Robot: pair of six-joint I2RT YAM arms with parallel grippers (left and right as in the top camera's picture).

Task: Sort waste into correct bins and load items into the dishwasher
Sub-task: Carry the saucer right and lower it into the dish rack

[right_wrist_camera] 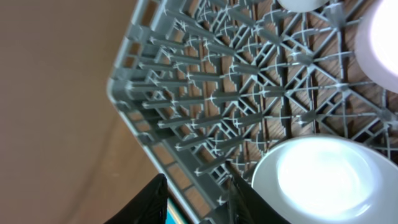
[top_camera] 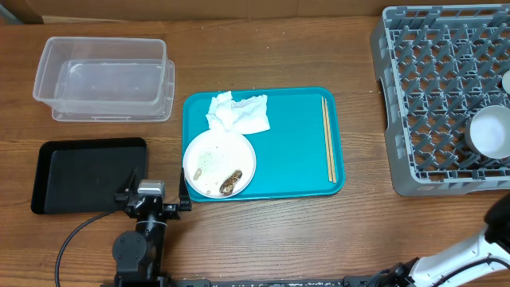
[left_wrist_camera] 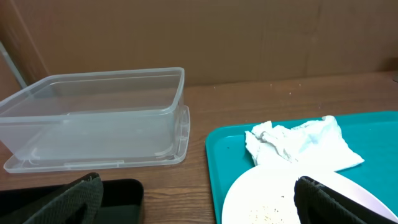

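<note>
We see the pair of chopsticks (top_camera: pixel 327 139) lying flat on the teal tray (top_camera: pixel 295 159), close along its right-hand short edge. Their long axis runs from the far side of the table toward the robot, nearly parallel to that edge, and the near ends lean slightly to the right. The two sticks lie side by side, and we cannot tell whether they touch.

In the tray's near left corner sits the white plate (top_camera: pixel 219 163), carrying rice grains (top_camera: pixel 209 159) and a brown lump (top_camera: pixel 232 183). A crumpled napkin (top_camera: pixel 237 113) lies just beyond the plate, touching it. The clear tub (top_camera: pixel 103 76) and the black tray (top_camera: pixel 88 174) stand left of the teal tray, each with its long sides running left to right.

The left gripper (top_camera: pixel 154 195) is just beside the plate's near left edge, fingers spread wide and holding nothing. The dish rack (top_camera: pixel 442 96) stands at the right with a white bowl (top_camera: pixel 490 131) in it. The right gripper (right_wrist_camera: pixel 199 186) hangs over the rack's corner, fingers apart, gripping nothing.
</note>
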